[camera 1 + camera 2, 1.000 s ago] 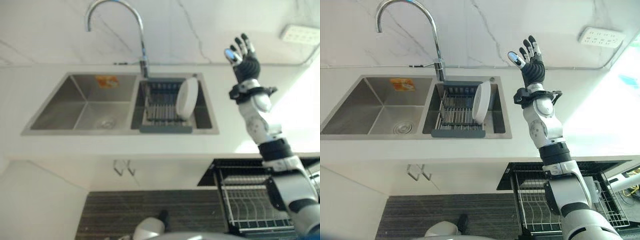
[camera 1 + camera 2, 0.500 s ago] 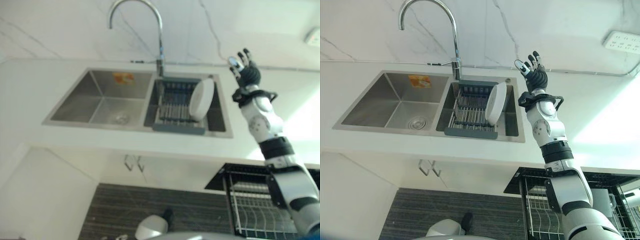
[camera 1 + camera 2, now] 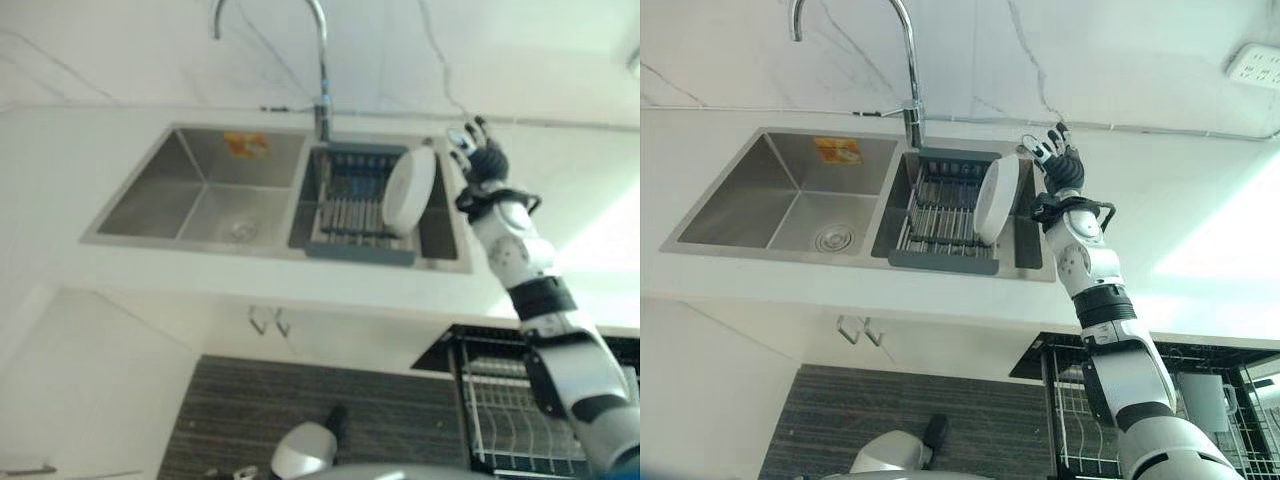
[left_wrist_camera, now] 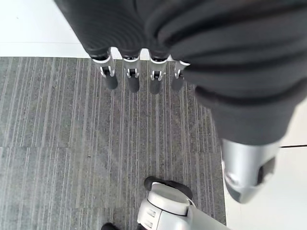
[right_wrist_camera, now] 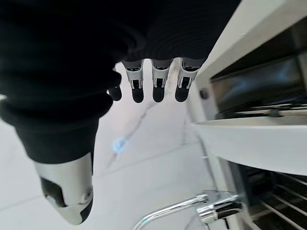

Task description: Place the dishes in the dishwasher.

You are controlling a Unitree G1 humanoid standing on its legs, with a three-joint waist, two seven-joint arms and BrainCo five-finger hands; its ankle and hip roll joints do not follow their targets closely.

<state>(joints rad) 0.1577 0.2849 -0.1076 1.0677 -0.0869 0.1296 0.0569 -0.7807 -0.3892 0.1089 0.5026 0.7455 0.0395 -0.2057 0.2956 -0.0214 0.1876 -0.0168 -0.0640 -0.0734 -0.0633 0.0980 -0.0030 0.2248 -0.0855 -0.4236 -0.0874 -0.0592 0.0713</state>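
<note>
The plate (image 3: pixel 997 196) stands on edge in the rack (image 3: pixel 945 212) that sits in the right basin of the sink (image 3: pixel 790 185), at the rack's right end. It leans a little, its top rim tipped toward the sink's right edge, its long axis running roughly upright and its face turned left toward the rack's bars and the faucet (image 3: pixel 902 60). The right hand (image 3: pixel 1055 160) hovers just beside the plate's upper right rim, fingers straight and spread wide, holding nothing; in the right wrist view the fingertips (image 5: pixel 158 91) stop short of the plate's white rim (image 5: pixel 259 141) without touching it. The step in hand looks like the reach to grasp the plate. To do it well, the hand should come down over the top rim with the thumb on one face and the fingers on the other, then lift straight up clear of the bars before swinging right toward the dishwasher (image 3: pixel 1160 400) below the worktop (image 3: pixel 1200 240). The left hand (image 4: pixel 139 76) hangs over the floor (image 4: pixel 57 134), fingers relaxed and empty.
</note>
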